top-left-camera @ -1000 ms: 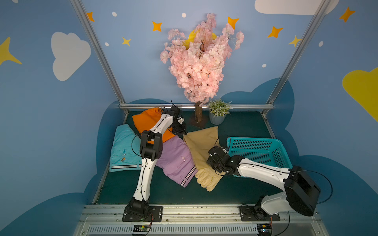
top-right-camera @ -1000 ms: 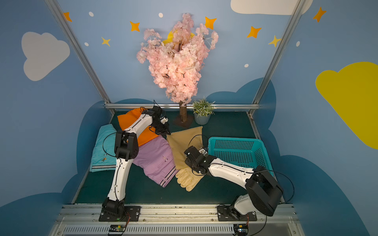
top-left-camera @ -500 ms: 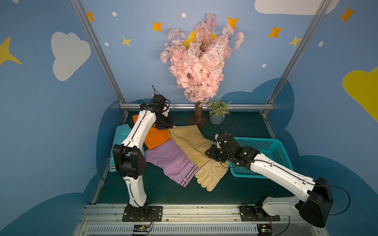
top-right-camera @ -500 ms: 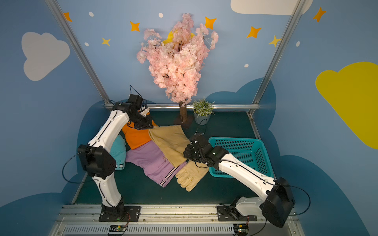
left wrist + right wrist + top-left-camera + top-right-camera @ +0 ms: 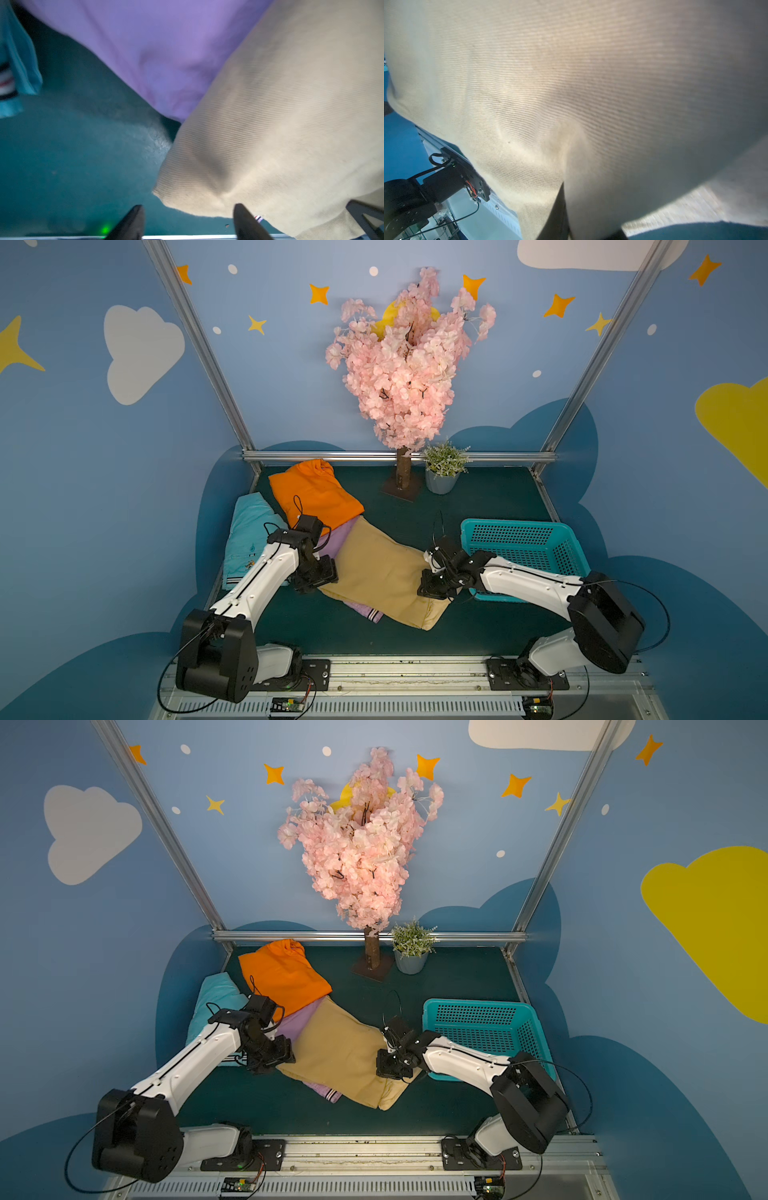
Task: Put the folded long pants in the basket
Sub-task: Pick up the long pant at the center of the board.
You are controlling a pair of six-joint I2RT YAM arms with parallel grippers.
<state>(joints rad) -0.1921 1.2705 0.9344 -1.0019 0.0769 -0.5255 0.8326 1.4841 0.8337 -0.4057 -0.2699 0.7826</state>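
Pants are all lying outside the basket (image 5: pixel 511 536), so no part of the job is looking done yet. The basket is sitting empty at 3 o'clock on the green table (image 5: pixel 478 497), counting the back wall as 12 o'clock. The tan pants (image 5: pixel 374 568) are spreading across the middle of the table. One end is reaching close to the basket's near corner but is not going in. The right gripper (image 5: pixel 434 591) is pinching the tan pants tight at their 3 o'clock edge, just beside the basket. The left gripper (image 5: pixel 188 206) is sitting at the 9 o'clock corner of the tan pants with its jaws wide apart, and it is holding nothing. That corner is lying loose in front of its fingers (image 5: pixel 133 220). The purple pants (image 5: pixel 338 537) are lying under the tan ones, peeking out at 10 o'clock and at 6 o'clock. The orange pants (image 5: pixel 311 497) are resting at 11 o'clock, and the blue-green pants (image 5: pixel 249 531) are resting at 9 o'clock by the wall. I am guessing the tan pants are going in first, pulled toward 3 o'clock by one gripper alone. After that, three more pairs are waiting.
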